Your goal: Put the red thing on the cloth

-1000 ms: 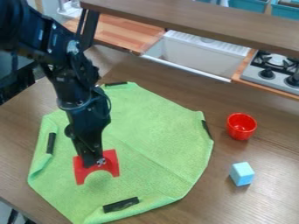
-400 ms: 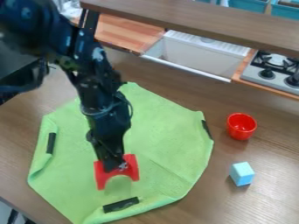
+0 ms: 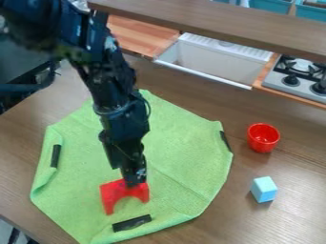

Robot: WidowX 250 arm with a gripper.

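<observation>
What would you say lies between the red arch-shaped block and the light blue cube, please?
In the camera view, part of the green cloth lies there, then, past its edge, a strip of brown tabletop.

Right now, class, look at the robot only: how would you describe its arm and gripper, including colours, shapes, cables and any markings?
The arm is black, built of chunky jointed segments with pale spots higher up. A thin dark cable loops out at its side. The gripper is black too, long and narrow, with a small whitish patterned mark near its end.
</observation>
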